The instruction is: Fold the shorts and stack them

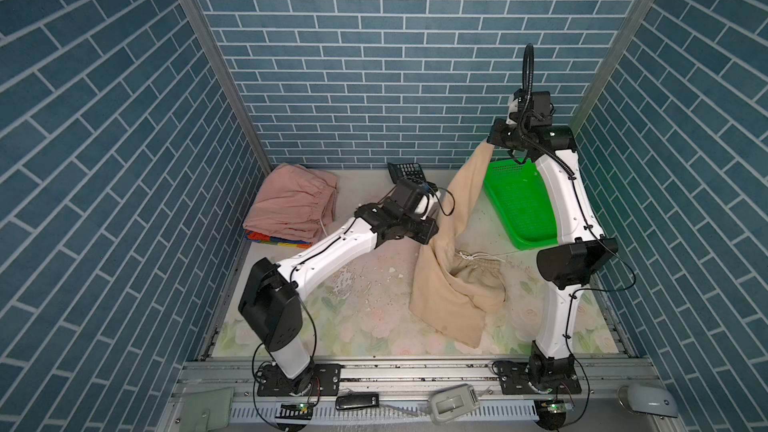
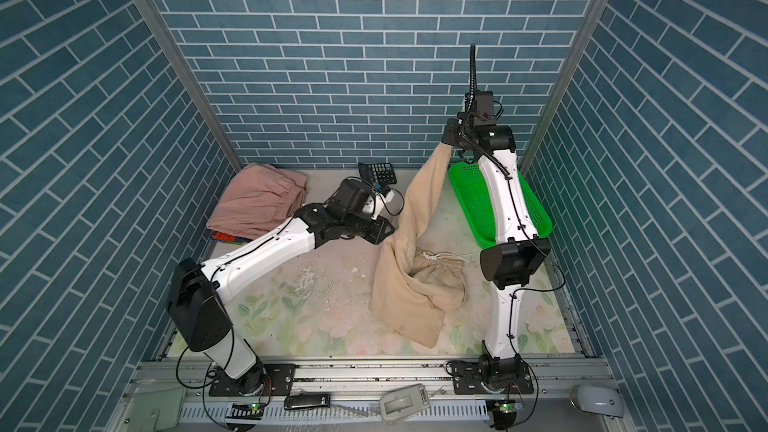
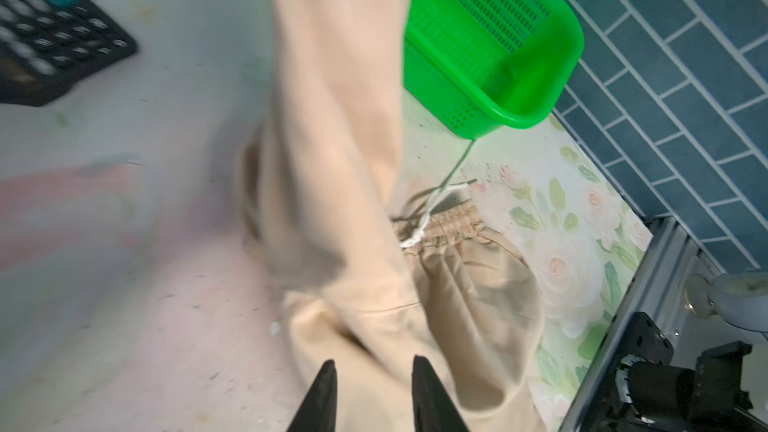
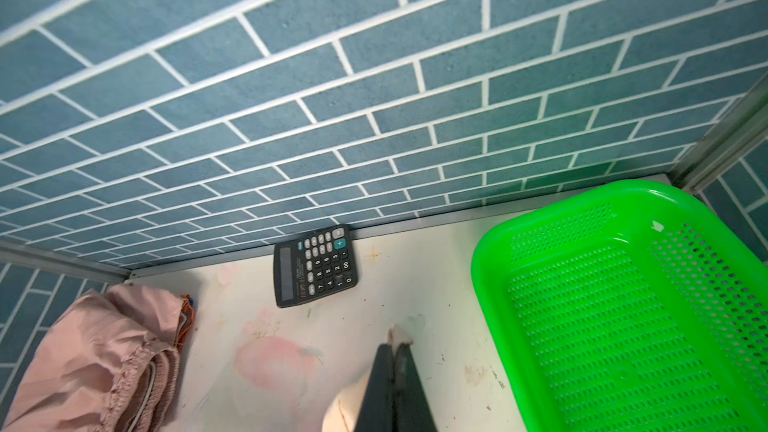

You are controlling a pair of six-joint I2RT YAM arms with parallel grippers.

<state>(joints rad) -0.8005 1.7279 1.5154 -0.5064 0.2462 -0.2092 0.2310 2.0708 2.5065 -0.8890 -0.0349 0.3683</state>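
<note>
As the left jaws gape, the beige shorts [image 1: 436, 292], hanging from clenched right jaws beside the green basket [image 1: 530, 243], may slip and bunch.

Beige shorts [image 2: 409, 292] in right gripper [image 2: 445, 142]

Ahead of the black-jawed left gripper [image 3: 374, 359], the beige shorts [image 3: 332, 160] are plain and their drawstring [image 3: 419, 230] is white; beyond them the basket [image 3: 519, 110] is bright green mesh. Past the right gripper [image 4: 397, 344]: a black calculator [image 4: 314, 265] with grey keys, one teal; plain pink shorts [image 4: 91, 359] over a rainbow pair [image 1: 268, 238], orange-and-blue edged. Table [image 1: 365, 326]: pale floral print. Walls [image 1: 374, 56]: blue bricks, white lines.
</note>
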